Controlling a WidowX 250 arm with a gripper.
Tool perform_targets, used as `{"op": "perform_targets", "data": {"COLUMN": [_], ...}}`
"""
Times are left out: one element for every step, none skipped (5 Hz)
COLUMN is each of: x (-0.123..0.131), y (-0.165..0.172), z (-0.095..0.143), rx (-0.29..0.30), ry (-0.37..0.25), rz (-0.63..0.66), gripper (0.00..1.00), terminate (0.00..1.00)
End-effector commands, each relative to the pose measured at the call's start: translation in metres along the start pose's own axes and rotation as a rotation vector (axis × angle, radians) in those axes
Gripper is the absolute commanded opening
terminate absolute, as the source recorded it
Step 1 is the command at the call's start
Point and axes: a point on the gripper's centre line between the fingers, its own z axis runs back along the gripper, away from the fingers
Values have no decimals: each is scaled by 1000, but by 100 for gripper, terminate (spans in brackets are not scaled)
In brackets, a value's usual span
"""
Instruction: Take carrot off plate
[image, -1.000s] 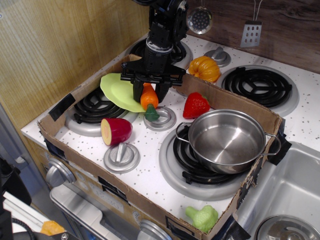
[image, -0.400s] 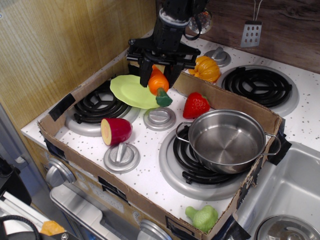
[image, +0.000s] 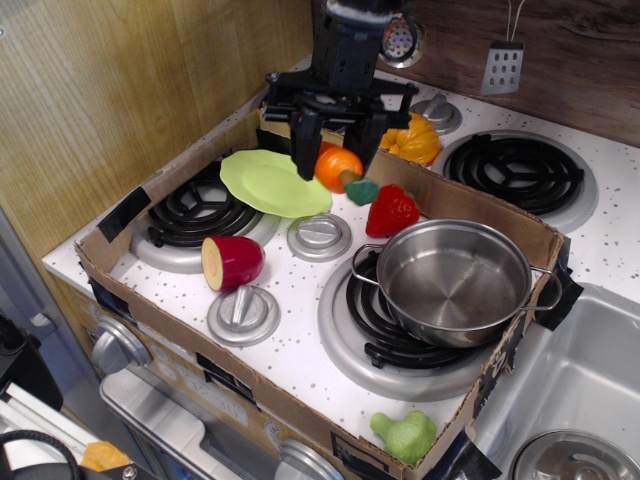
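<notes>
We see the black robot gripper (image: 337, 160) hanging above the back-left part of the toy stove top, its two dark fingers (image: 306, 150) pointing down and closed onto the bright orange plastic toy carrot (image: 343, 171). The carrot is tilted, orange body up between the fingers, dark green stub pointing down and toward the right. It hangs in the air, clear of the thin round lime-green plastic plate (image: 272, 183), which lies just to its left, partly over the black coil burner (image: 192, 214) at the left edge of the worktop. We cannot tell whether the plate lies flat or tips up at its far rim.

Just right of the carrot's green tip sits the red plastic strawberry (image: 391, 210), near the middle of the worktop. Behind the gripper, toward the back edge, we see the ridged orange-yellow toy pumpkin (image: 413, 139), partly hidden by the gripper. The shiny steel pot (image: 456, 281) stands on the front-right burner, empty inside. Near the front-left corner lies a dark red cut vegetable with a pale yellow face (image: 232, 261), beside a round silver knob (image: 243, 312). A brown cardboard wall (image: 462, 205) frames the front part of the stove. At the front edge, inside the cardboard, rests a light green lumpy toy vegetable (image: 405, 435).
</notes>
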Motion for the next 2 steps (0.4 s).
{"op": "perform_targets", "data": {"x": [-30,-42], "y": [6,14], "z": [19,13], "rx": [-100,-114], "ry": [-193,-254], "rz": [120,203], "gripper": [0,0], "terminate": [0,0]}}
